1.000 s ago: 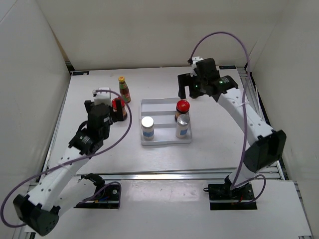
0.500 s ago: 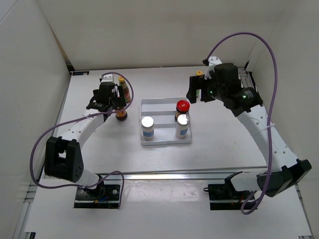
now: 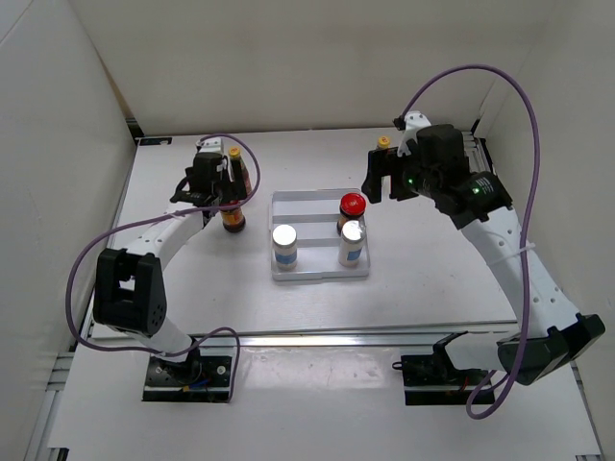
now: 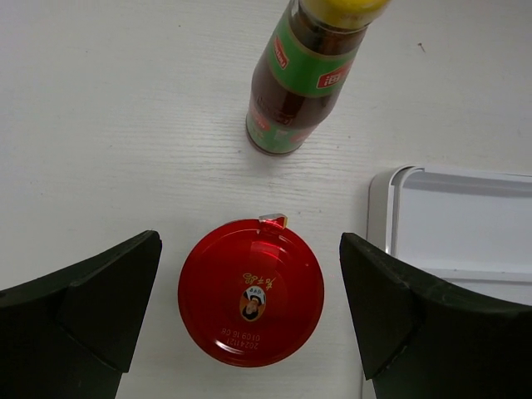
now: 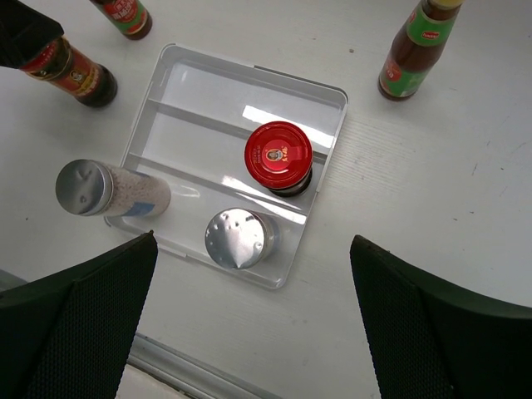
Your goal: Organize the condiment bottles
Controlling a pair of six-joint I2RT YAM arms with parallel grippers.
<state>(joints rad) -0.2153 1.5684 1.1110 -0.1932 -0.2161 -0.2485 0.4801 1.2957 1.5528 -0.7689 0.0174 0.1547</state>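
Left gripper (image 4: 249, 241) wide open over a red-lidded jar (image 4: 250, 291) on the tabletop (image 4: 100, 100), left of the tray (image 5: 208, 83); slim bottle (image 4: 303, 83) at its far side. Right gripper (image 5: 253, 241) open above tray holding second jar (image 5: 278, 155), two shakers (image 5: 239, 238) (image 5: 86, 187).

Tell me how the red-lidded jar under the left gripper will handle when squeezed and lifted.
The red-lidded jar looks rigid, probably glass, so likely heavy for its size and breakable. Its round side may twist between the open fingers of the left gripper. The slim bottle stands close behind, so pushing could topple it.
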